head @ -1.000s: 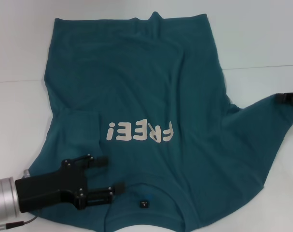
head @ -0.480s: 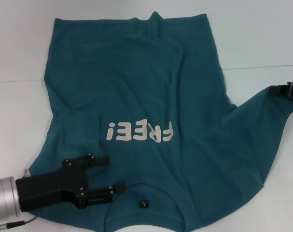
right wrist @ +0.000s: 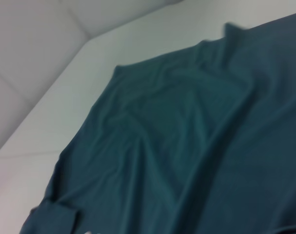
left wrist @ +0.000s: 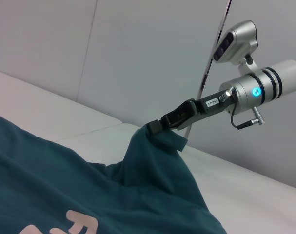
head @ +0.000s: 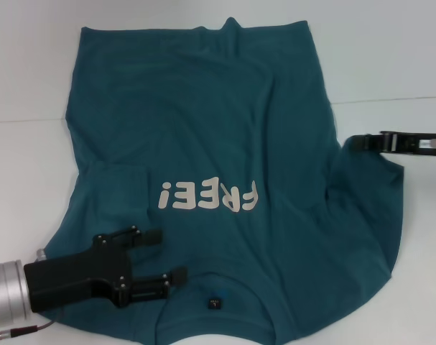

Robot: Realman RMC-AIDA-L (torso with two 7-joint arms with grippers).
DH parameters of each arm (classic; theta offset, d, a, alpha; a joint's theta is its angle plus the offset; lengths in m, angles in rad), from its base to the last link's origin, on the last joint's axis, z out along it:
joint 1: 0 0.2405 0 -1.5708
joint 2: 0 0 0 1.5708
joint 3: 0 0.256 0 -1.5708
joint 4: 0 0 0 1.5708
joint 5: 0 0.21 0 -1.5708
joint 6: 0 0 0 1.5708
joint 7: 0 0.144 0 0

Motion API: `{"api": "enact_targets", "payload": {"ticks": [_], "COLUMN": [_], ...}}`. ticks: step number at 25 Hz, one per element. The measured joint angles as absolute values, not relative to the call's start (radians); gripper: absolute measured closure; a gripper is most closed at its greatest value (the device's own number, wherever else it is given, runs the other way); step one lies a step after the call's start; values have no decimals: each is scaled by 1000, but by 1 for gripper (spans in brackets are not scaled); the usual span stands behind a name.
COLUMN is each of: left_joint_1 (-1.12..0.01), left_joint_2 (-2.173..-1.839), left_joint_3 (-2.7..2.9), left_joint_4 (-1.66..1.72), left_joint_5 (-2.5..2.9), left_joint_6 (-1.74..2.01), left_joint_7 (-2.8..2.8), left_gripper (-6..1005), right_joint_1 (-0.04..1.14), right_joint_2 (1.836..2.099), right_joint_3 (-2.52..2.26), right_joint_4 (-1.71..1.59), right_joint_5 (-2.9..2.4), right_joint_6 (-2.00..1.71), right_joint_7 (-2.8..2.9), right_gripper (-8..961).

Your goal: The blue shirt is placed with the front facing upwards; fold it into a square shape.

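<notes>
The blue shirt [head: 203, 122] lies face up on the white table, its white "FREE!" lettering [head: 209, 196] reading upside down and its collar at the near edge. My left gripper [head: 170, 255] hovers open over the shirt's near left part, beside the collar, holding nothing. My right gripper [head: 355, 142] is at the right, shut on the right sleeve. In the left wrist view this gripper [left wrist: 155, 127] pinches the sleeve's tip and lifts it off the table in a peak. The left sleeve [head: 113, 183] lies folded in over the body. The right wrist view shows shirt fabric [right wrist: 187, 146].
The white table [head: 390, 57] extends around the shirt on all sides, with a seam line running across it. A small dark tag [head: 215, 302] sits inside the collar. A pale wall [left wrist: 138, 48] rises behind the table.
My right gripper has moved left, toward the shirt's body, carrying the right sleeve with it, so the sleeve no longer spreads out to the right. The left gripper has stayed put.
</notes>
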State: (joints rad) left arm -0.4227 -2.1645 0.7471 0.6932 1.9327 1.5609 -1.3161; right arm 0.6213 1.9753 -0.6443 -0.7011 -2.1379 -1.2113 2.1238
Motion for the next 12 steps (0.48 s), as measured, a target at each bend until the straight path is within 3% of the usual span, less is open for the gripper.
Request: {"api": "enact_targets", "payload": {"ticks": [12], "left_joint_1": [-426], "left_joint_2": [-2163], "left_joint_3": [753], "left_joint_4": [681], "left_joint_5": [1936], "left_joint_6": [1538], "left_joint_7": [-1316], "left_gripper": [111], "right_joint_1": [702], "right_joint_2": [2037], "right_joint_3": [-791], "right_joint_4": [-689], "right_joint_5": [-2141], "right_joint_6": [-1160], "right_joint_7": [2129], "right_gripper": [922]}}
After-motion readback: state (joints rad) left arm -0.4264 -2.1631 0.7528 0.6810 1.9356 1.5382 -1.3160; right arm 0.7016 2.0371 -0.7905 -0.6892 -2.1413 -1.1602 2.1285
